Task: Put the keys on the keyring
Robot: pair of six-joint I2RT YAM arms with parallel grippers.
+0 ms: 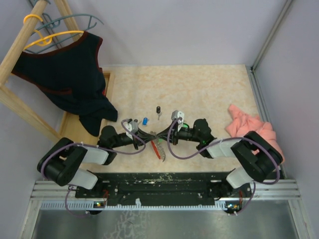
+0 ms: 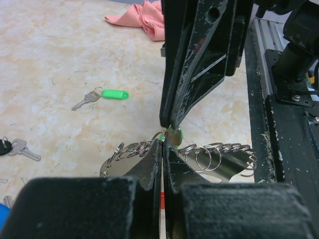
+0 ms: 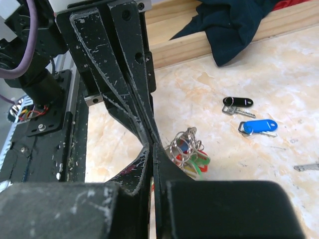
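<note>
My left end effector (image 2: pixel 163 147) and right end effector (image 3: pixel 151 149), both pressed together, perhaps pinch the keyring (image 2: pixel 219 159); black key (image 3: pixel 237 102), blue key (image 3: pixel 259 126), green key (image 2: pixel 113 93) lie loose.

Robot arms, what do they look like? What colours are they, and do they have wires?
The left arm and right arm match: chunky black joints with pale grey links between them. A purple cable loops along each. The left gripper and right gripper have black wedge-shaped fingers that narrow to thin tips and are covered in pale scratches.
</note>
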